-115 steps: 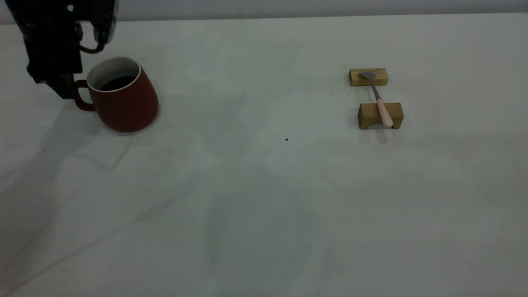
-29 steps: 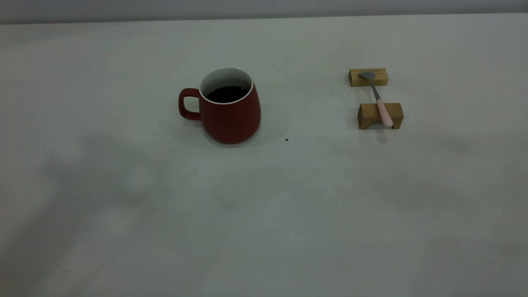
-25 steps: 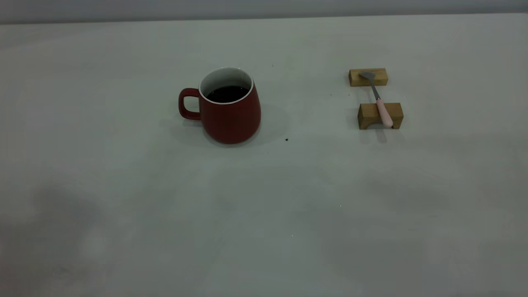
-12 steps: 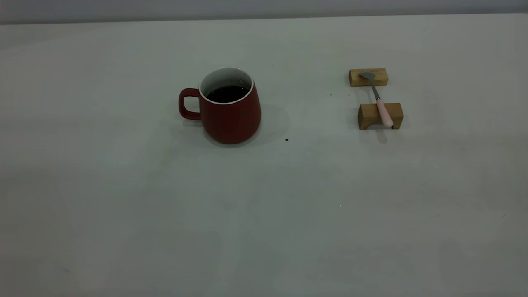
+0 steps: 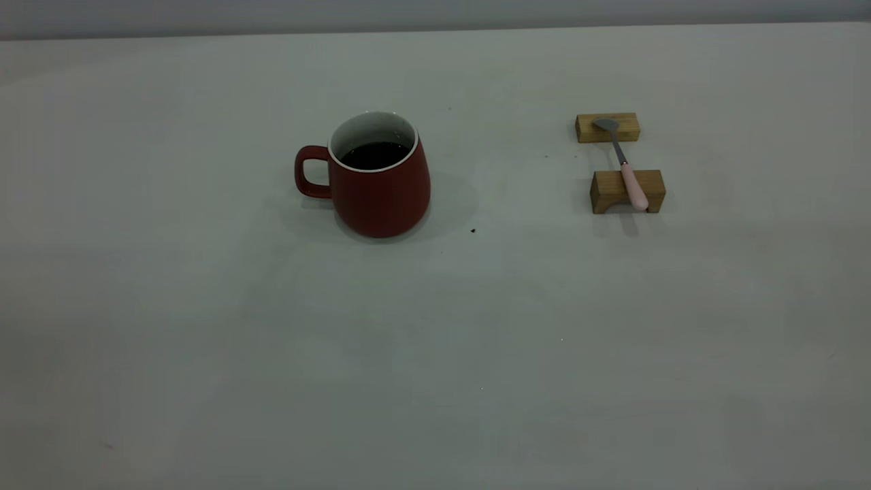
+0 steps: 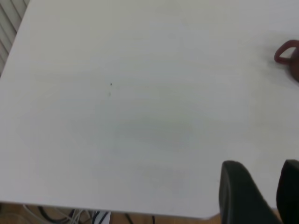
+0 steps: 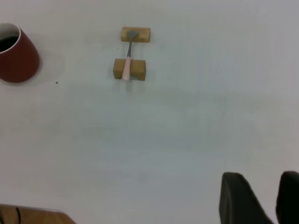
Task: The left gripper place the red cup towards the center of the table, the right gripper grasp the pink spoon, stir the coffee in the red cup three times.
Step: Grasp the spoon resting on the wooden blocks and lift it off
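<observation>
The red cup (image 5: 378,184) stands upright near the middle of the table (image 5: 435,354), handle to the left, with dark coffee (image 5: 374,155) inside. The pink spoon (image 5: 633,185) lies across two wooden blocks to its right, bowl on the far block. Neither gripper shows in the exterior view. The left gripper (image 6: 261,164) hovers open over bare table near its edge, and only the red cup's handle (image 6: 286,51) shows far off. The right gripper (image 7: 260,173) hangs open and empty, well away from the pink spoon (image 7: 126,65) and the red cup (image 7: 17,58).
The far wooden block (image 5: 607,127) and the near wooden block (image 5: 627,191) carry the spoon. A dark speck (image 5: 473,231) lies just right of the cup. The table's edge, with cables below, shows in the left wrist view (image 6: 88,212).
The cup went from the far left, with the left gripper at its handle, to near the centre. The left arm has left the exterior view. Its shadow faded over the last second.
</observation>
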Controlling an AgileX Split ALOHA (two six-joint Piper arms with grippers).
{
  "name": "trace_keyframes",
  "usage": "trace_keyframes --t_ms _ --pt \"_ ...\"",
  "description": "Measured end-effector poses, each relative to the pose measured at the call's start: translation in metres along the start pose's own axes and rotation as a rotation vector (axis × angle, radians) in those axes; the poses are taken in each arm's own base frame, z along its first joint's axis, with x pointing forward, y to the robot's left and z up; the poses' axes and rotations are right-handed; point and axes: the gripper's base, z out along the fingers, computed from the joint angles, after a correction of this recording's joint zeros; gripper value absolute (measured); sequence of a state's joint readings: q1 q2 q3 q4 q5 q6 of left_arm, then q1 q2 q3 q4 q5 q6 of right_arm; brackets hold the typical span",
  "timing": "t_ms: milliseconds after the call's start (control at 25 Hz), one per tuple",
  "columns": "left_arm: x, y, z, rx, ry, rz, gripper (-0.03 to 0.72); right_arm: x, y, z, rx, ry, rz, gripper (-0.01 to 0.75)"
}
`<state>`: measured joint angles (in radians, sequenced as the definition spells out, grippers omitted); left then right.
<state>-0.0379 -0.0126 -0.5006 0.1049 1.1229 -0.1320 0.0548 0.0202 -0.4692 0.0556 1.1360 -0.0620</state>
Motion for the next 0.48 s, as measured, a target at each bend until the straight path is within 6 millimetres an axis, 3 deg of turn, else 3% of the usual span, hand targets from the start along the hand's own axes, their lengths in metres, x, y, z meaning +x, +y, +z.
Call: trace_keyframes --t_ms 480 --pt "0.0034 0.0002 0.0022 -0.003 0.017 0.001 0.266 0.0 0.0 0.0 0.0 0.0 0.0 0.239"
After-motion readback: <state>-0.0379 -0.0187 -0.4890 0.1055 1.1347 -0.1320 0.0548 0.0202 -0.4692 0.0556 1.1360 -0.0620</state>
